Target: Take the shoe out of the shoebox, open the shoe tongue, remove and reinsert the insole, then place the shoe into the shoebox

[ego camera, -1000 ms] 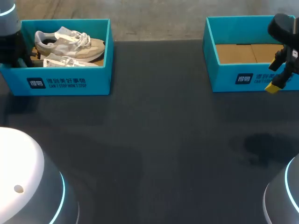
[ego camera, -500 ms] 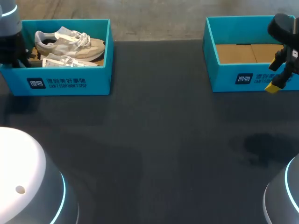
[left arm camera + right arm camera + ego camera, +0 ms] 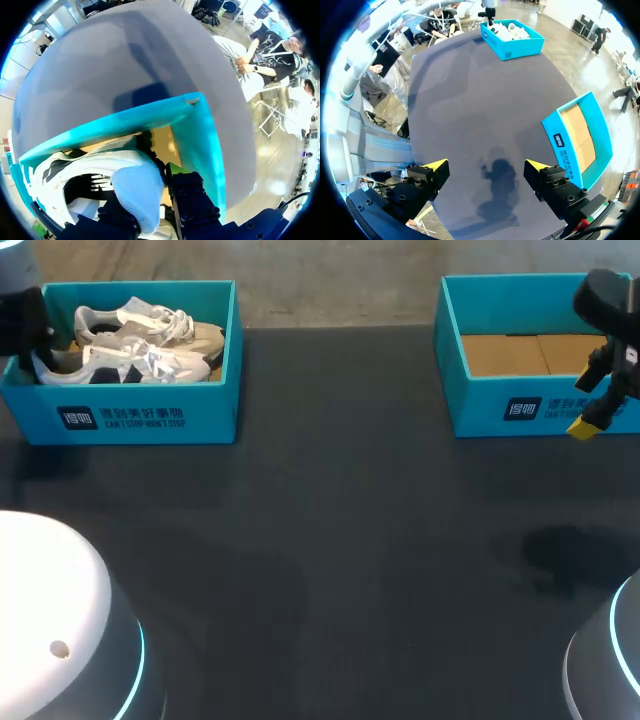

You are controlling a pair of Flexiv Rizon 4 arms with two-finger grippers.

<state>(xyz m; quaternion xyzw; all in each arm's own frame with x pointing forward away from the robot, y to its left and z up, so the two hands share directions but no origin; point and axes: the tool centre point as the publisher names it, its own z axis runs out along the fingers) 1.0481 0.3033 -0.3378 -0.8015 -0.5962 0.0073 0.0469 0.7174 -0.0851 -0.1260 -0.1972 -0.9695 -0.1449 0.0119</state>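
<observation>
Shoe (image 3: 100, 170) heel pinched in left hand (image 3: 150, 205), inside shoebox (image 3: 200, 135), right hand (image 3: 485, 167) spread open, well apart

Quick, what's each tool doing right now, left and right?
Left tool: closed on the heel of a shoe inside the shoebox.
Right tool: open, holding nothing.

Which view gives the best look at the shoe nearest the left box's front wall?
Head view: the shoe shows nearly full length in the box. Left wrist view shows its heel end, close up between the left gripper's fingers. Right wrist view shows just small white shapes in the far box.
</observation>
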